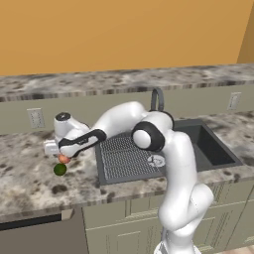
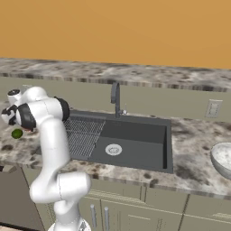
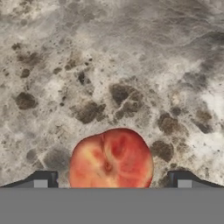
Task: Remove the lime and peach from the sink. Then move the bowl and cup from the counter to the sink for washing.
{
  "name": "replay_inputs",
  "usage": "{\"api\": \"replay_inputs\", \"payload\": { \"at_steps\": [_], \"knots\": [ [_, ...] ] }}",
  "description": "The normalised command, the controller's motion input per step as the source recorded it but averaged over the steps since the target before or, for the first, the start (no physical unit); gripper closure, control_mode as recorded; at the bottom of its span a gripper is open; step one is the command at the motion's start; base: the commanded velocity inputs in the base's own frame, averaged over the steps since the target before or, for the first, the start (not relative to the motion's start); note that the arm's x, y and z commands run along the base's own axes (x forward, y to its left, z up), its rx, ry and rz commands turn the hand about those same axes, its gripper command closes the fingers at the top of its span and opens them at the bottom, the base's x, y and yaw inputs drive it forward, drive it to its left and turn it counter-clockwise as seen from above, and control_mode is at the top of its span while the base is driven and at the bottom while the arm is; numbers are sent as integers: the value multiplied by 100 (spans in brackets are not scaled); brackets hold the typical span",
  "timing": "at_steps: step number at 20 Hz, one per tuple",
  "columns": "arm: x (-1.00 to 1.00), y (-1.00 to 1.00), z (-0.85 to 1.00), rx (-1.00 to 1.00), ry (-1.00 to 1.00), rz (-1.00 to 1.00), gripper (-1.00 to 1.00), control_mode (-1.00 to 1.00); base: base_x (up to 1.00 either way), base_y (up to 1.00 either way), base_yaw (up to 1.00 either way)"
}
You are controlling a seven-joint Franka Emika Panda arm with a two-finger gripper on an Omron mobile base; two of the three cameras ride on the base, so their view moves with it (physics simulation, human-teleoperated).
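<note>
Now your gripper [image 3: 112,181] is open wide over the counter [image 1: 30,183] left of the sink [image 1: 218,149], fingers [image 3: 41,180] well apart with the peach [image 3: 111,159] sitting between them, clear gaps on both sides. From the left base view you see the peach [image 1: 63,158] just under the hand, and the lime [image 1: 60,169] just beside it, toward the counter's front edge. Both fruits lie on the stone, left of the ribbed drainer [image 1: 126,156]. Look at the right base view: the sink basin [image 2: 135,140] holds just its drain [image 2: 113,149], and the bowl [image 2: 223,159] sits on the counter at the right, apart from the sink. Can't tell where the cup is.
</note>
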Motion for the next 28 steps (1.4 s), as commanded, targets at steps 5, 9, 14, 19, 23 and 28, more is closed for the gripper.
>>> {"api": "replay_inputs", "payload": {
  "at_steps": [5, 9, 14, 19, 23, 28],
  "knots": [
    [-12, -15, 30, -1, 0, 0, -100, -100, 0, 0, 0],
    [-17, -20, 27, 0, 0, 0, -100, -100, 0, 0, 0],
    [-20, -25, 26, 0, -2, 0, -100, -100, 0, 0, 0],
    [-21, -30, 24, 0, -3, 0, -100, -100, 0, 0, 0],
    [-23, -35, 19, 0, -6, 0, -100, -100, 0, 0, 0],
    [-25, -39, 17, 0, -5, 0, -100, -100, 0, 0, 0]
  ]
}}
